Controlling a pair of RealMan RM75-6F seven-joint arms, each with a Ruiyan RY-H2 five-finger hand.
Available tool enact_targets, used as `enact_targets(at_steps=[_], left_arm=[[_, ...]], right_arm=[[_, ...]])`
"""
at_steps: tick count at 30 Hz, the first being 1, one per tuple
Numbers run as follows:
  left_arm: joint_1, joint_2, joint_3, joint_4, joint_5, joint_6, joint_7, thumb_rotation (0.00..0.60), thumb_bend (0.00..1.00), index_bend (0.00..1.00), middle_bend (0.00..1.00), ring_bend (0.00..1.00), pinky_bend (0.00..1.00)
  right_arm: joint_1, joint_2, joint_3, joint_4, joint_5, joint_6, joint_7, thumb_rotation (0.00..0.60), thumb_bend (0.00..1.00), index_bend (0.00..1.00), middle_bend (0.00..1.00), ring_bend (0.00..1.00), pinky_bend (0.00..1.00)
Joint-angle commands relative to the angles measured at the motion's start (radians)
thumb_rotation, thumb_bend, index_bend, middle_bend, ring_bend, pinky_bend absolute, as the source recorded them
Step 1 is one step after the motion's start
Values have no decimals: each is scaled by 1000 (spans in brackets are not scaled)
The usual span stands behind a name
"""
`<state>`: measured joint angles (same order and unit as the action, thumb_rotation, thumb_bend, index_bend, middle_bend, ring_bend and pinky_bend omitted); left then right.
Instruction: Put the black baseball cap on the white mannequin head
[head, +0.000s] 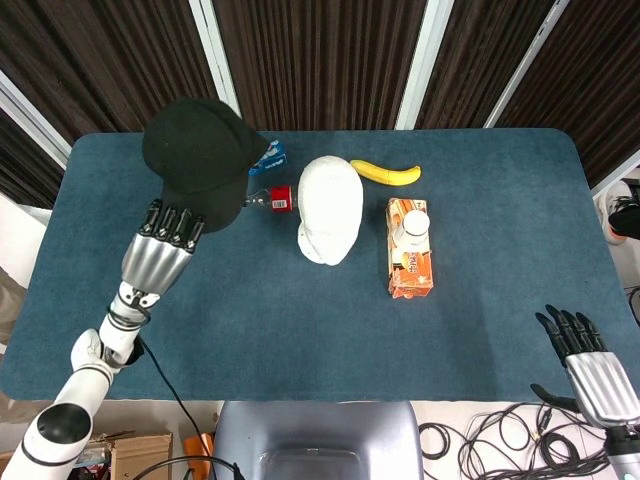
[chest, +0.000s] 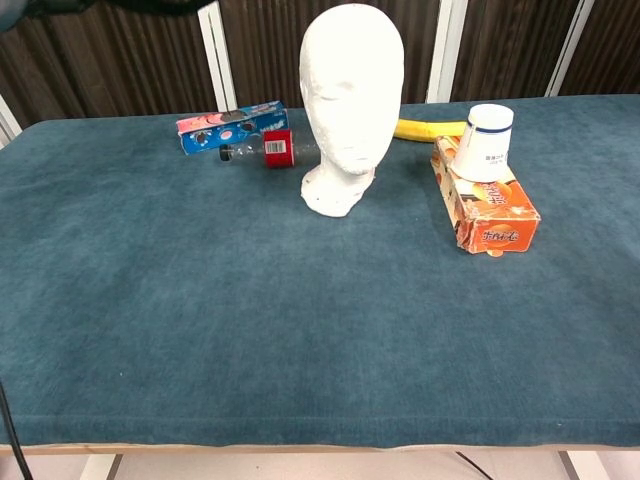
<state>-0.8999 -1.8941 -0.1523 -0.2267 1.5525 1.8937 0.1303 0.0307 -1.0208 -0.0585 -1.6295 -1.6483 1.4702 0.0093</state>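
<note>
L hand (head: 163, 240) grips black cap (head: 197, 155) aloft; R hand (head: 588, 365) fingers spread (empty). Paper cup (chest: 485, 142) upside-down atop orange carton (chest: 490, 208).

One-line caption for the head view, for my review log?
Left hand holds the black baseball cap raised left of the white mannequin head; right hand open at the table's near right corner.

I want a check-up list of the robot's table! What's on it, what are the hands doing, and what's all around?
Surface: blue table cloth, flat.
Job's things: black baseball cap lifted off the table; white mannequin head upright and bare.
Clutter: cookie box, small bottle, banana, orange carton with a paper cup on it.
Hands: left hand holds the cap's edge; right hand off the table, holding nothing.
Cables: bundle on the floor.
Surroundings: dark curtains behind.
</note>
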Motion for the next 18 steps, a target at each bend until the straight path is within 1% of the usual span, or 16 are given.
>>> enact_targets(at_steps=[1,3,6,13,18], left_arm=[[-43,10,-4,-19,2,-33,32,600,632,727,760,613,568],[-139,0,-15,-35,-1,-121,74,600,632,727,761,613,568],[-187,-16,-13,-40,1,-173,105,600,631,727,761,613,568],[-282,-69,-19,-25,-5,-267,153,600,630,727,762,617,567],[-302,-99,-6,-9,0,-293,162,600,629,727,762,617,567]], right_arm=[[0,2,1,1,3,0,5,600,76,0,0,0,0],[-2,9,6,3,11,6,28,600,76,0,0,0,0],[0,15,7,8,14,4,49,600,76,0,0,0,0],[11,25,9,14,22,-15,78,600,76,0,0,0,0],[6,35,10,21,21,-1,109,600,76,0,0,0,0]])
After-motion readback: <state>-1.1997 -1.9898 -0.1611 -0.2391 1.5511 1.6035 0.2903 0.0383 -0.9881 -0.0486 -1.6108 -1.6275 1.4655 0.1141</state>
